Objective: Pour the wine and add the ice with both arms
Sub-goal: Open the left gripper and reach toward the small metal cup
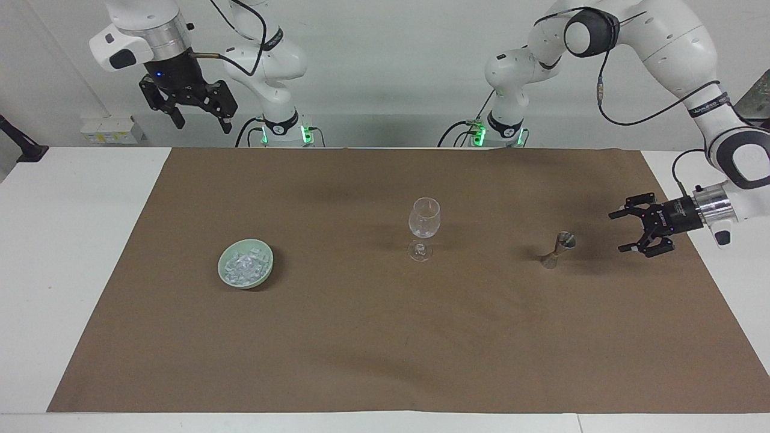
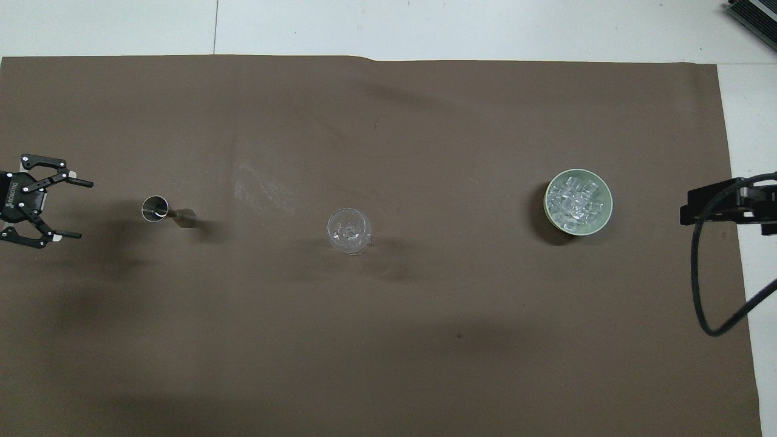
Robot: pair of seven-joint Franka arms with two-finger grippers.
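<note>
Facing view. A brown paper sheet (image 1: 385, 337) covers the middle of the white table (image 1: 72, 252). Three items stand in a row across the sheet. Toward the right arm's end lies a shallow pale-green bowl (image 1: 245, 272) holding the ice (image 1: 243, 267), a glittering heap of small clear cubes. At mid-table stands an upright clear stemmed wine glass (image 1: 424, 228). Toward the left arm's end stands a small metal hourglass-shaped jigger (image 1: 558, 249). The left gripper (image 1: 622, 231) is turned sideways low over the sheet, just beside the jigger but apart from it, its two fingers spread wide and holding nothing. The right gripper (image 1: 200, 122) hangs high above the bowl's end of the sheet, fingers pointing down, splayed apart and empty; this arm waits.

Overhead view. The same row appears: jigger (image 2: 167, 212), wine glass (image 2: 349, 231) and green bowl (image 2: 578, 201) with the ice (image 2: 575, 199) inside it. The left gripper (image 2: 76, 208) enters at the sheet's edge with its spread fingertips directed at the jigger, a clear gap between them. The right gripper (image 2: 722, 205) shows only as a dark shape with a looping black cable (image 2: 698, 285) beside the bowl; its fingers cannot be read here.
</note>
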